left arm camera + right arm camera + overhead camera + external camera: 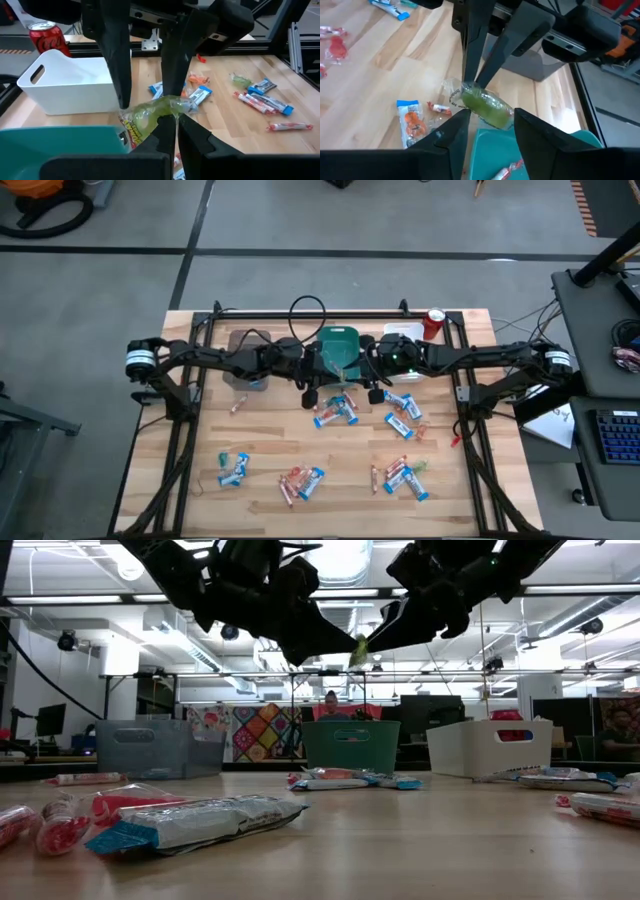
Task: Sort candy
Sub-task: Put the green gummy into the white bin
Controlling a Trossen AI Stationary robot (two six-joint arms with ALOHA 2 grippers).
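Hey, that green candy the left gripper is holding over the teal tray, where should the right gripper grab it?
Probably the plump body of the green candy, squeezed across its short width. The left gripper pinches only the clear wrapper end, leaving the body free. The right gripper is open and straddles it from the opposite side, above the teal tray.

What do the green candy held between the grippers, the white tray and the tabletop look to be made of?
Green candy: clear, crinkly glossy film, probably plastic, around a green sweet; it catches the light. White tray: smooth, matte moulded plastic by the look, with a cut-out handle slot. Tabletop: pale wood planks with visible grain and seams. Left gripper pinches the wrapper; right gripper is open beside it.
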